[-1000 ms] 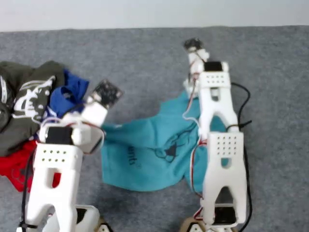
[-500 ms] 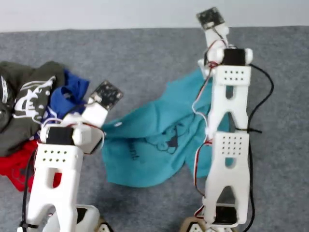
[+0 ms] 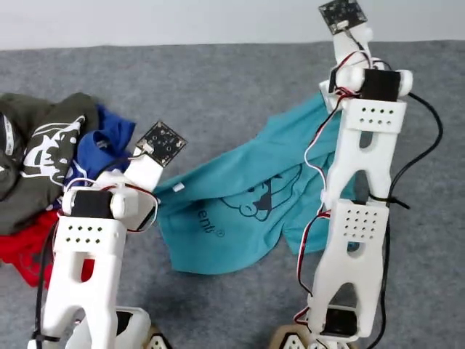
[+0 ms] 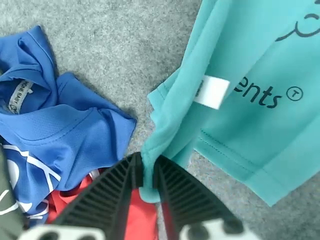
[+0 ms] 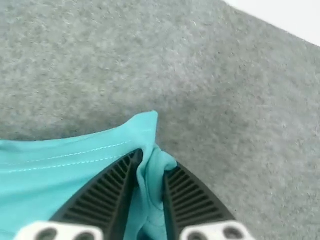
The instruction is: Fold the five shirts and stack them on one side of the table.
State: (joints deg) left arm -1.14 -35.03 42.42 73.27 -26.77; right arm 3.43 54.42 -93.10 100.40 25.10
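Pinching thin shirt (image 3: 218,243) edges in both jaws, clamped tight, so could slip loose if pulled too hard.

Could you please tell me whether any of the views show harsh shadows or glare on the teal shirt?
High view: even light, no glare, just a soft shadow under the teal shirt on the grey table. Left wrist view: a faint shadow under the hem by the left gripper. Right wrist view: a soft shadow on the table past the right gripper, no glare.
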